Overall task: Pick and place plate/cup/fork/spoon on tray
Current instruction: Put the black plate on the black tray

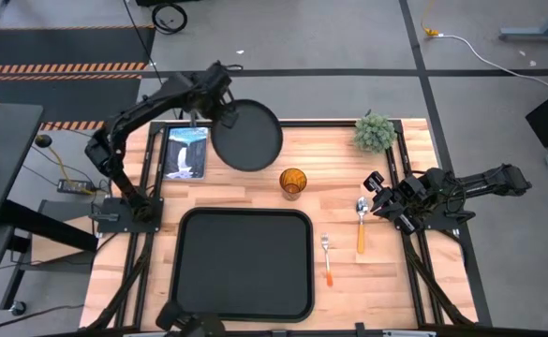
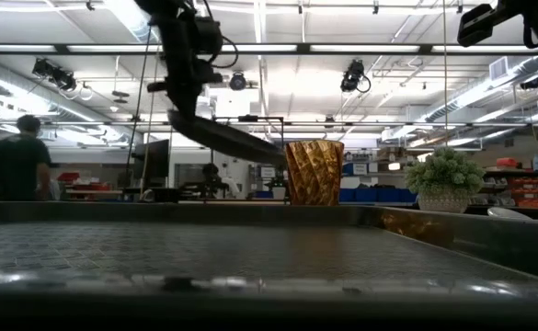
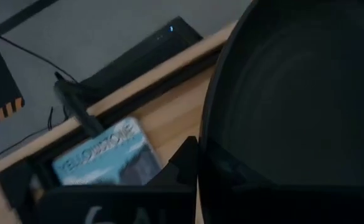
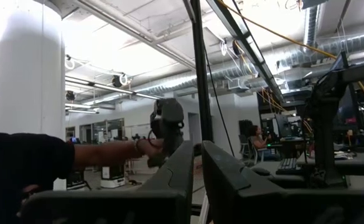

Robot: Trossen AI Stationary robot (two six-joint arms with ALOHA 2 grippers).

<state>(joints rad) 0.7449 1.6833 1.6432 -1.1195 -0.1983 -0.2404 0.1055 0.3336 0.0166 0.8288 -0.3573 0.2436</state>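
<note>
None of the four pieces sits on the tray (image 1: pixel 245 265) yet, so the whole job lies ahead, though the first move looks under way. The plate (image 1: pixel 248 136) is off the counter (image 1: pixel 339 178), tilted, clamped by its rim at about nine o'clock in the left pincer (image 1: pixel 220 117); it hangs over the far edge of the counter, at roughly twelve o'clock from the tray and well apart from it. The left wrist view shows the dark rim pinched between the fingers.

The cup (image 1: pixel 293 183) stands upright at about one o'clock from the tray, near its far right corner. The fork (image 1: pixel 327 257) lies just beside the tray's right edge at three o'clock, and the spoon (image 1: pixel 361 223) lies a little farther out the same way.

The right pincer (image 1: pixel 378 195) waits low at the counter's right edge, just beside the spoon's bowl; its fingers look nearly closed on nothing, though the view is poor. A small potted plant (image 1: pixel 375 132) and a booklet (image 1: pixel 185 152) sit along the far side.
</note>
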